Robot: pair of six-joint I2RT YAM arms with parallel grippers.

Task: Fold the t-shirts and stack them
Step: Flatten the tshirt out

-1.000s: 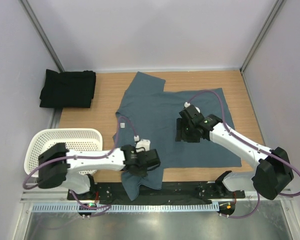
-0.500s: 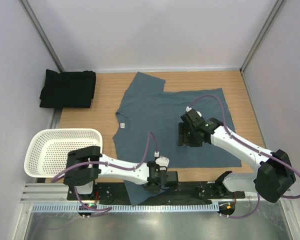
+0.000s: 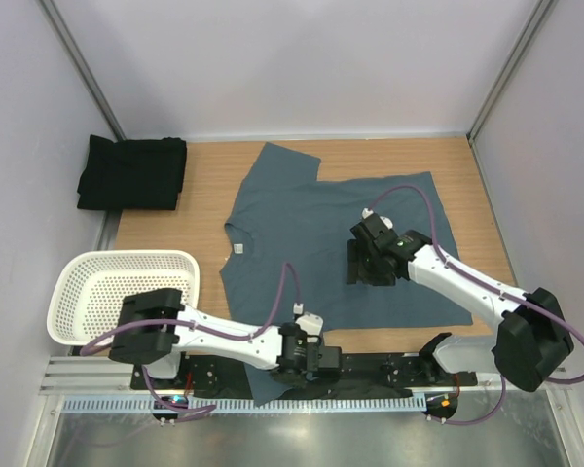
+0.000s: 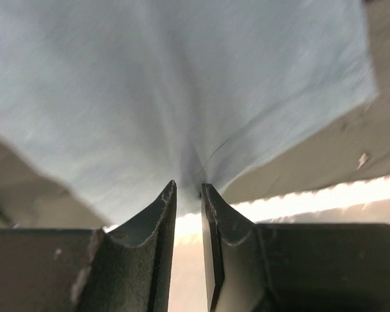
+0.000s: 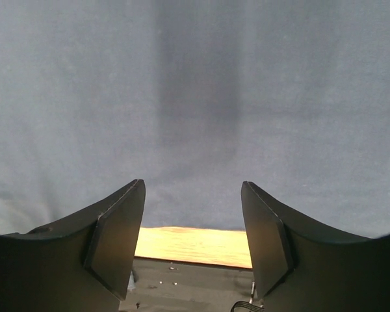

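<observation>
The slate blue-grey t-shirt (image 3: 311, 229) lies spread on the wooden table, its small white neck label (image 3: 239, 247) at the left. Its near-left part hangs over the table's front edge. My left gripper (image 3: 321, 362) is low at that edge. In the left wrist view the jaws stand almost together, and the cloth (image 4: 182, 97) bunches into the tips of the left gripper (image 4: 188, 187). My right gripper (image 3: 357, 263) hovers open over the middle of the shirt (image 5: 195, 84); nothing lies between the fingers of the right gripper (image 5: 192, 195). The black t-shirt (image 3: 133, 172) lies folded at the back left.
A white perforated basket (image 3: 127, 258) stands at the near left beside the left arm's base. A black rail (image 3: 389, 370) runs along the table's front edge. Grey walls close in the left, back and right sides.
My left gripper has swung from the shirt's near-left corner to the right and down to the front edge, dragging that cloth with it. The right gripper has barely moved.
</observation>
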